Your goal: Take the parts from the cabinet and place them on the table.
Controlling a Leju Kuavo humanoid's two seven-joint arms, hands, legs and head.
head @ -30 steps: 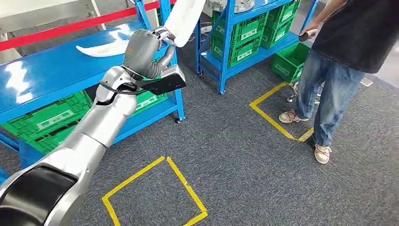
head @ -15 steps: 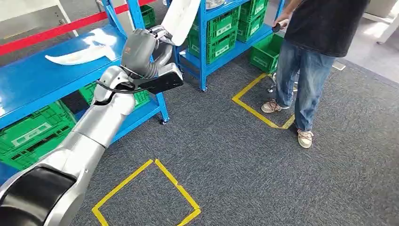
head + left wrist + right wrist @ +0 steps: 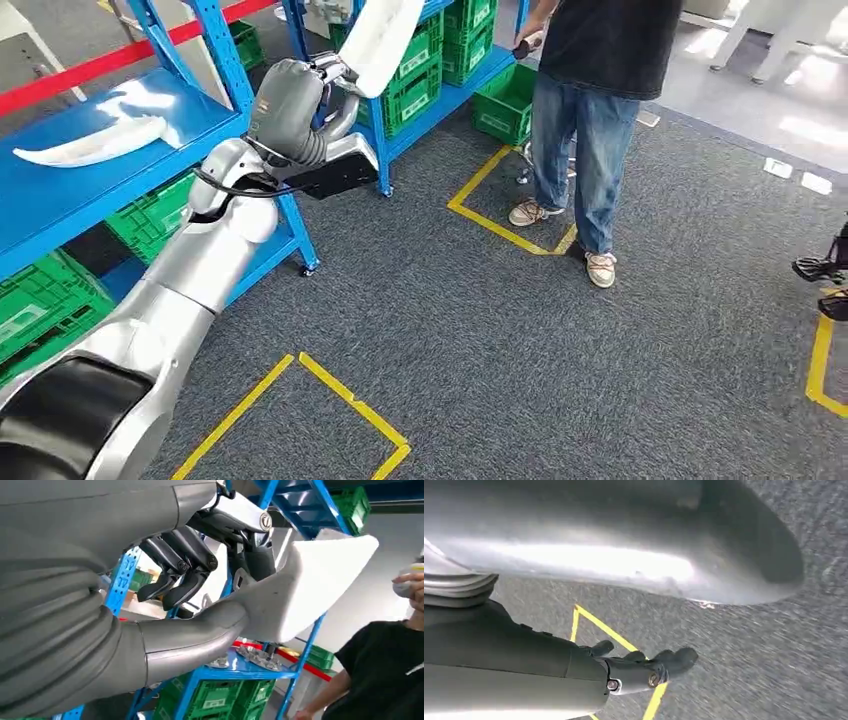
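A white part point(image 3: 383, 40) is gripped by the raised left hand point(image 3: 300, 105) before blue shelving point(image 3: 215, 50) stocked with green crates point(image 3: 415, 70), while the right hand point(image 3: 644, 667), fingers loosely extended and holding nothing, is hung over grey carpet point(image 3: 520, 340) marked with yellow tape point(image 3: 350, 405).

Grey carpet floor point(image 3: 520, 340) with yellow tape squares point(image 3: 300, 420); blue shelving point(image 3: 215, 60) holds green crates point(image 3: 420, 70).

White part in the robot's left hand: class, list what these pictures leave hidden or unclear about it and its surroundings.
- White part: its upper end is cut off by the head view's top edge.
- Left robot hand: partly cut off by the picture's left edge, left wrist view.
- Person: head cut off, head view.
- Right robot hand: blurred, fingers only partly visible.
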